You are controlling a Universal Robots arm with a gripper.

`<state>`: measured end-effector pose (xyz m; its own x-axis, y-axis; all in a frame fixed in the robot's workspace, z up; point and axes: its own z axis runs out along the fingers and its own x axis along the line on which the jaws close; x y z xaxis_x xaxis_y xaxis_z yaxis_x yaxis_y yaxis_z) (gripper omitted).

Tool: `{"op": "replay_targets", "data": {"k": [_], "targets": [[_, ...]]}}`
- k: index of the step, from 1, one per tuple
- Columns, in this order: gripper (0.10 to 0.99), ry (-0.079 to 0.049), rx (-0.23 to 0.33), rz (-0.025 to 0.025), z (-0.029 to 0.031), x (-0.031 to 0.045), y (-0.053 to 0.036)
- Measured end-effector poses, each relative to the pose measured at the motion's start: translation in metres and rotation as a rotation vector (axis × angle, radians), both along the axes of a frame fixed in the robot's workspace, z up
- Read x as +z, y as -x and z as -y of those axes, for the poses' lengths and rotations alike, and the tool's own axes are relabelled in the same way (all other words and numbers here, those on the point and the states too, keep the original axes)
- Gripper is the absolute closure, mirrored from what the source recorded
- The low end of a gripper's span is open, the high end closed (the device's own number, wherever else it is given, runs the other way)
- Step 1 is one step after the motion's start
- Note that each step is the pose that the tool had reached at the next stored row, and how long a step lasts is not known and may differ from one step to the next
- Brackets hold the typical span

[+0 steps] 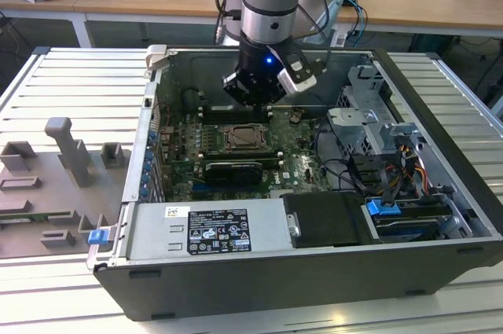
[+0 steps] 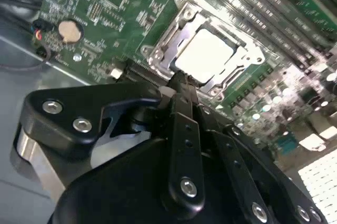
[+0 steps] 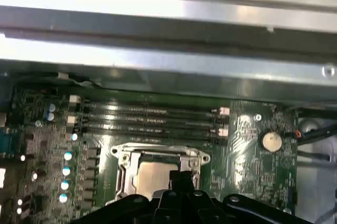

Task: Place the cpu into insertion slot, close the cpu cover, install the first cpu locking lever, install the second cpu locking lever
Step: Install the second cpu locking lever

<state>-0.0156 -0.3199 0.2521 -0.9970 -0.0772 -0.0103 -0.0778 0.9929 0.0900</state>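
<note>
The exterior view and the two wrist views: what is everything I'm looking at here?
computer case: one, dark grey, open, lying on the slatted table.
circuit board: one, green, on the case floor.
insertion slot: one, metal-rimmed, mid-board.
cpu: one, pale silver, seated in the slot.
cpu cover: one, silvery frame, down around the cpu.
memory slots: several, dark, beside the slot.
coin cell: one, silver, on the board.
grey fixtures: several, at the exterior view's left.
gripper: one, black, fingers closed together at the cover's edge.
</note>
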Motion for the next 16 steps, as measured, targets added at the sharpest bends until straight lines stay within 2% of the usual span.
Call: {"op": "replay_targets", "data": {"k": [1, 2, 4, 6, 11, 14, 16], "targets": [[0.980, 0.000, 0.000, -0.0011, 0.0156, -0.0010, 0.0000], [0.980, 0.000, 0.000, -0.0087, 0.0193, -0.0034, 0.0000], [0.980, 0.000, 0.000, -0.0128, 0.0215, -0.0051, 0.0000], [0.980, -0.002, 0.000, -0.0132, 0.0252, -0.0058, 0.0000], [0.980, -0.009, 0.000, -0.0132, 0.0419, -0.0065, 0.0011], [0.980, -0.016, 0.000, -0.0073, 0.0486, -0.0078, 0.0054], [0.980, -0.019, 0.000, -0.0071, 0.0530, -0.0086, 0.0061]]}}
